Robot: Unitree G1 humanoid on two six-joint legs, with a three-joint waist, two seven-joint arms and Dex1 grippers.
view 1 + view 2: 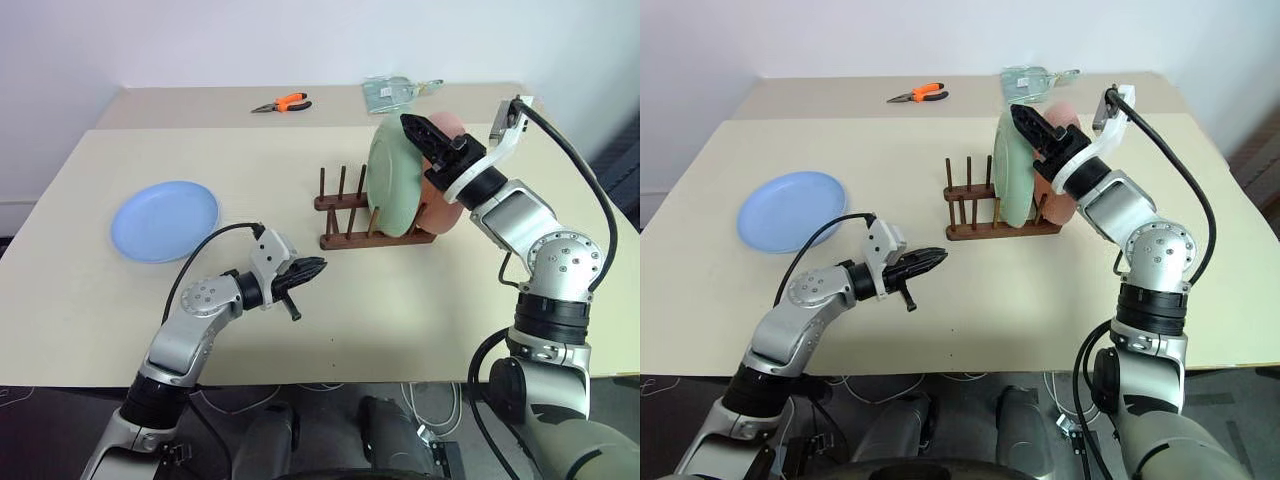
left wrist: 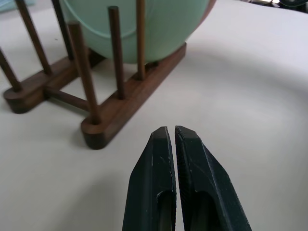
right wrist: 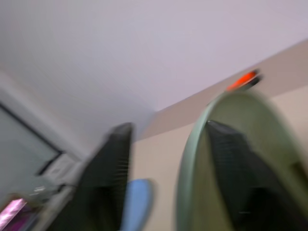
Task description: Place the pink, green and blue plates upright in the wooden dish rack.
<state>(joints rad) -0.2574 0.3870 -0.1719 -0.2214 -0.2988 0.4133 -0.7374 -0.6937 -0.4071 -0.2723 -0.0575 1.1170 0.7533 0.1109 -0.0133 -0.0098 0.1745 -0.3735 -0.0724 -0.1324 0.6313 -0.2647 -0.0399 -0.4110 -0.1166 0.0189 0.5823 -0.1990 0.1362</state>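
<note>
From the head views, the wooden dish rack [image 1: 372,222] stands mid-worktop [image 1: 300,330] with the green plate [image 1: 392,178] upright in it and the pink plate [image 1: 445,200] just behind; the blue plate [image 1: 165,220] lies flat, well left of the rack. The left wrist view shows the left gripper [image 2: 174,139] near the rack's end, jaws almost together on nothing. The right wrist view shows the right gripper [image 3: 168,159] with jaws apart, straddling the green plate's rim.

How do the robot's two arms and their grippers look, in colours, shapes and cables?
Both arms are silver-grey metal with round joints and black bands. The left gripper and right gripper have two black tapered fingers on white wrist mounts. A black cable loops along each arm.
</note>
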